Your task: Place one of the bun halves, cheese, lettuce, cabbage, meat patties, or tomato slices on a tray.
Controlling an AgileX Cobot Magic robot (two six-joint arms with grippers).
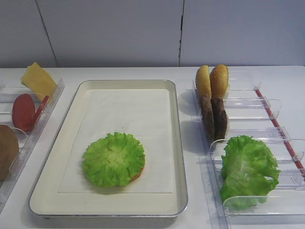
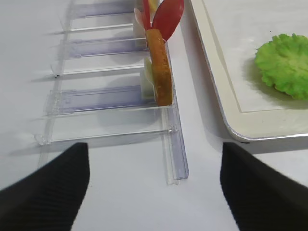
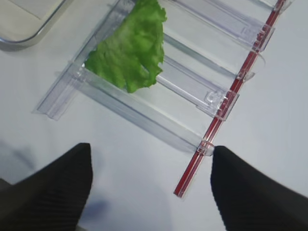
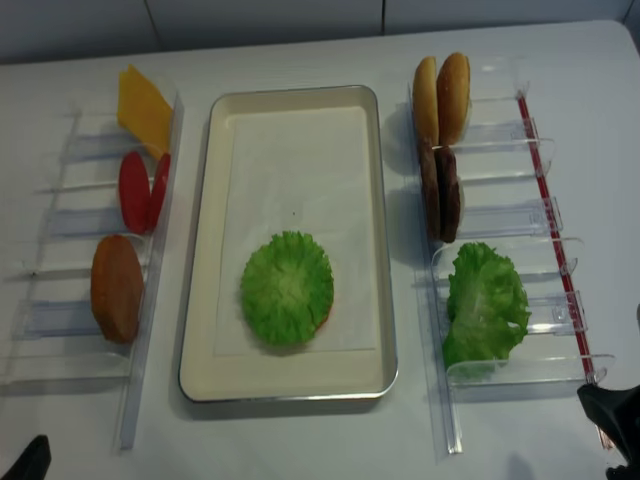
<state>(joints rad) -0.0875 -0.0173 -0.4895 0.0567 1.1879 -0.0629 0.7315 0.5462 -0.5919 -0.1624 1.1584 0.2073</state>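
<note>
Right now the left arm is waiting at the near edge of the table and the right arm is moving there. The right gripper (image 3: 151, 187) is wide open and holding nothing. The left gripper (image 2: 154, 187) is standing wide open too, and it is empty.

Just past the right gripper, a heap of leaves (image 1: 249, 170) is sitting in the right rack (image 1: 286, 138). If the gripper is going for it, the floppy leaves could be slipping out, or a finger could be bumping the thin clear wall and pushing the rack.

In the middle, the lettuce (image 1: 113, 159) is lying flat on the tray (image 1: 178, 143), near its front end. A bit of bun seems to be peeking out under it. A new piece dropped off-centre could be sliding off the bumpy leaf.

On the left, a bun (image 4: 116, 288) is standing in the left rack (image 4: 140, 400), then the tomato (image 4: 134, 192), then the cheese (image 4: 146, 108) at the far end. Farther back on the right, two patties (image 1: 213, 117) are standing close side by side, and two more buns (image 1: 212, 82) are behind them. They are packed tight, so a grab could be catching two at once or knocking one over.

I am seeing no words, labels or brand names anywhere.
</note>
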